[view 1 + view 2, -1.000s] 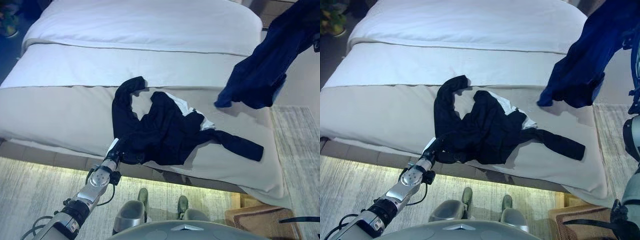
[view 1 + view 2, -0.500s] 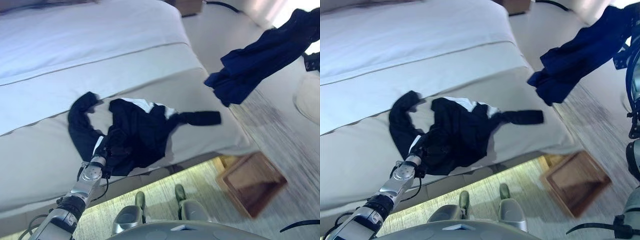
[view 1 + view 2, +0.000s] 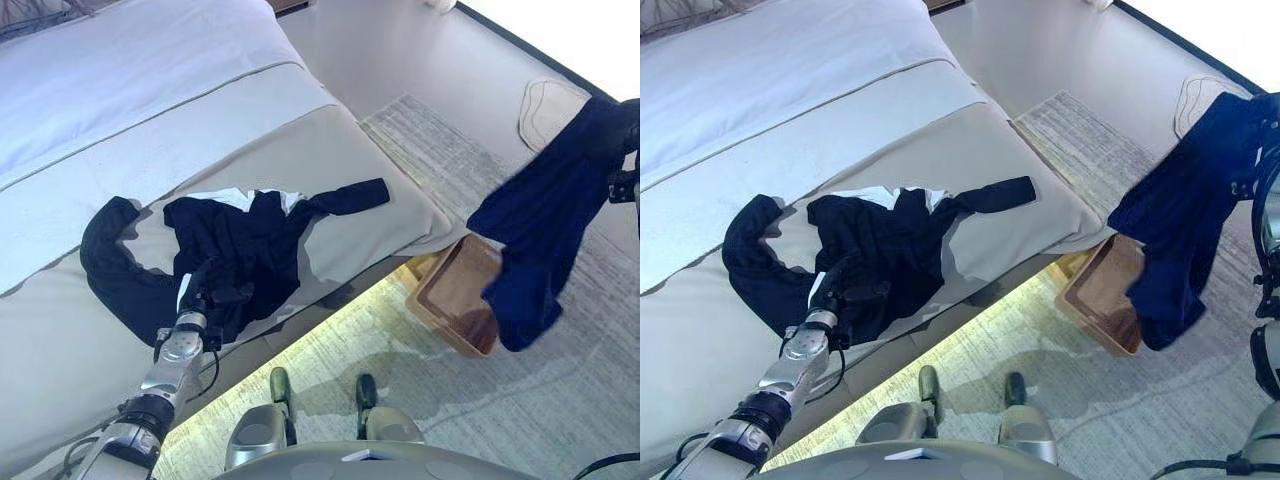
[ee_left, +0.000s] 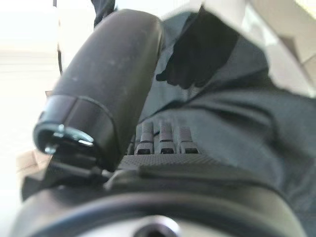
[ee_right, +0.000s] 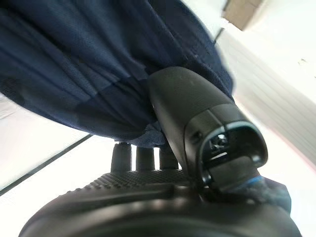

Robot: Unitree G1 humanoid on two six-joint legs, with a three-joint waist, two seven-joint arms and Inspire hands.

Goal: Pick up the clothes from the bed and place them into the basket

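A black garment [image 3: 250, 240] lies crumpled on the beige cover at the bed's [image 3: 340, 160] foot, with a white piece showing under its far edge. My left hand [image 3: 203, 290] is held above its near edge; in the left wrist view the thumb [image 4: 108, 74] lies over the dark cloth [image 4: 232, 123] and the fingers are open above it. My right hand [image 5: 197, 118] is raised at the right, shut on a dark blue garment [image 3: 540, 230] that hangs down. Its lower end dangles at the right side of a brown basket [image 3: 432, 285] on the floor beside the bed's corner.
A grey patterned rug [image 3: 440, 150] lies under the basket and runs along the bed. A pale flat item [image 3: 550, 105] rests on the floor beyond it. A lit strip glows under the bed's near edge.
The camera has swung right, bringing the basket fully into view. My right hand has carried the blue garment off the bed's corner to the right side of the basket. The left hand stays open above the black garment.
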